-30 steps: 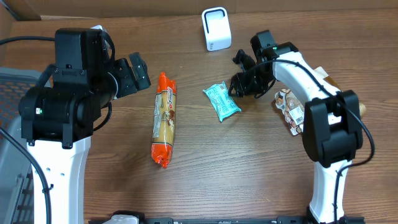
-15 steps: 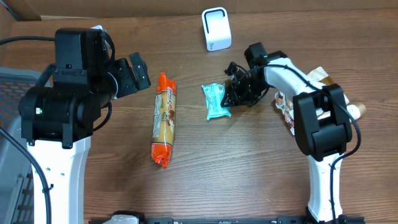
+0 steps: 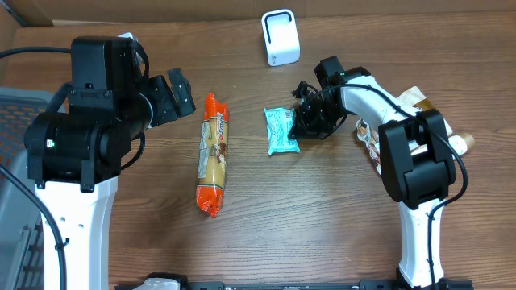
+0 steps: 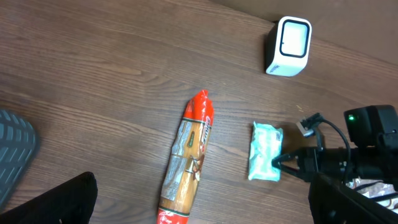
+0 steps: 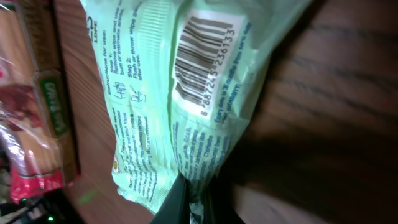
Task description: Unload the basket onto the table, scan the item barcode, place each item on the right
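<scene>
The overhead view takes in part of the tabletop [image 3: 282, 229]. The white scanner [image 3: 280, 37] stands at the far edge, and the pale green packet [image 3: 281, 131] lies flat a little way in front of it. The right end effector [image 3: 305, 121] is at the packet's long edge, on the side away from the orange-ended roll [image 3: 213, 155]. From above, the packet's long axis runs roughly from the scanner toward the robot's bases. One short end points back at the scanner, slightly off to one side.

The right wrist view alone shows the barcode [image 5: 202, 53] printed on the wrapper. It also shows the dark fingertips [image 5: 177, 200] clenched on a crinkled edge of the packet, so that end effector is grasping it. The packet's underside and whether any part is off the wood cannot be told.

The left wrist view shows the scanner's pale window facing up and outward, which the overhead hardly reveals. It also shows the roll lying nearly parallel to the packet, farther from the scanner. The left end effector [image 3: 173, 95] hangs well to the roll's far side, fingers spread wide and holding nothing.
</scene>
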Robot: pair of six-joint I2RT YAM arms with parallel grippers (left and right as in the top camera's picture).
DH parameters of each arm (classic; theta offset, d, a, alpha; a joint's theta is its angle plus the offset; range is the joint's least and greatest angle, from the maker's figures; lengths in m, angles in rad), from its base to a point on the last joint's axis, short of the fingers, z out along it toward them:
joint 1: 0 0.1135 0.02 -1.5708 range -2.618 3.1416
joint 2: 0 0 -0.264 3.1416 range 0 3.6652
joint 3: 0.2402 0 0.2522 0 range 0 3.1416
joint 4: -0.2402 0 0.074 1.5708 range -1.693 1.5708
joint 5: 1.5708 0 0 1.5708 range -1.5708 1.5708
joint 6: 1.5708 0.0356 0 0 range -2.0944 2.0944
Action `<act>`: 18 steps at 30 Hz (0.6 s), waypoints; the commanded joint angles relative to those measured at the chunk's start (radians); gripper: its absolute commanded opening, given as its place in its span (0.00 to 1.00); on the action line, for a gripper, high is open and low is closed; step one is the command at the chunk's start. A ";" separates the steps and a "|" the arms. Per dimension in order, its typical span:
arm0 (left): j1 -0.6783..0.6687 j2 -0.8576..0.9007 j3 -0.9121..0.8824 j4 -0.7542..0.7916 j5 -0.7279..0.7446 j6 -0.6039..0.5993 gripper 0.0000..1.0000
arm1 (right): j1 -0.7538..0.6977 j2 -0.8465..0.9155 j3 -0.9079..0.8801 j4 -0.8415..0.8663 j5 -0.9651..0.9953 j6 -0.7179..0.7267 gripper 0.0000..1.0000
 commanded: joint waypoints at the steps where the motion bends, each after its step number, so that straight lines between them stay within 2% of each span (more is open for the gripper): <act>1: 0.004 0.002 0.016 0.001 -0.005 -0.006 1.00 | 0.005 -0.115 0.033 -0.033 0.204 0.024 0.04; 6: 0.004 0.002 0.016 0.001 -0.005 -0.006 0.99 | 0.101 -0.259 0.035 -0.121 0.620 0.137 0.04; 8: 0.004 0.002 0.016 0.001 -0.005 -0.006 1.00 | 0.186 -0.270 0.035 -0.233 0.990 0.295 0.04; 10: 0.004 0.002 0.016 0.001 -0.005 -0.006 1.00 | 0.248 -0.258 0.031 -0.334 1.210 0.385 0.04; 13: 0.004 0.002 0.016 0.001 -0.005 -0.006 1.00 | 0.319 -0.235 0.029 -0.425 1.279 0.439 0.04; 18: 0.004 0.002 0.016 0.001 -0.005 -0.006 1.00 | 0.377 -0.172 0.028 -0.451 1.282 0.492 0.04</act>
